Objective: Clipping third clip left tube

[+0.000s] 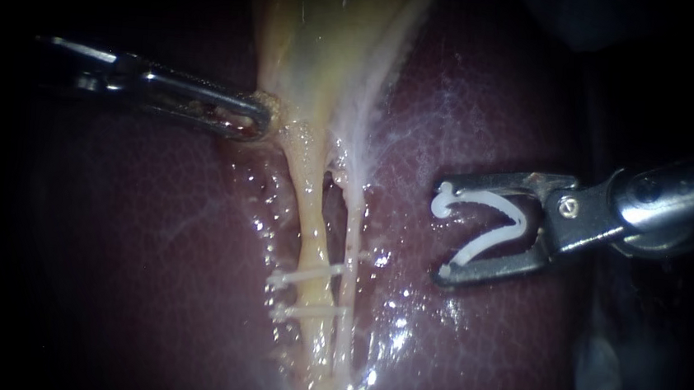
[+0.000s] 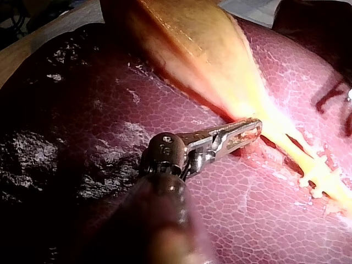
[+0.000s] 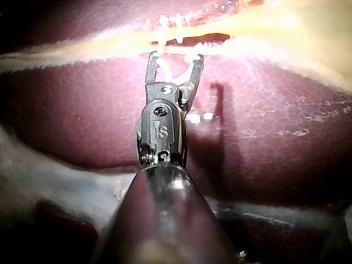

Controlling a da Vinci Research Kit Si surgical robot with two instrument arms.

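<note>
Since L instrument [image 1: 258,120] pincer, closed on gallbladder [image 1: 326,44] edge, pulls left tube [image 1: 310,217] taut, R instrument [image 1: 442,231] pincer, wide, holding third clip [image 1: 516,226], sits well right of tube; target prob. above two set clips [image 1: 307,276].

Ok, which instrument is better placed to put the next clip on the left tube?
Right. The right instrument carries an open white clip, facing the left tube above two placed clips; the left instrument grips the gallbladder and carries none.
</note>
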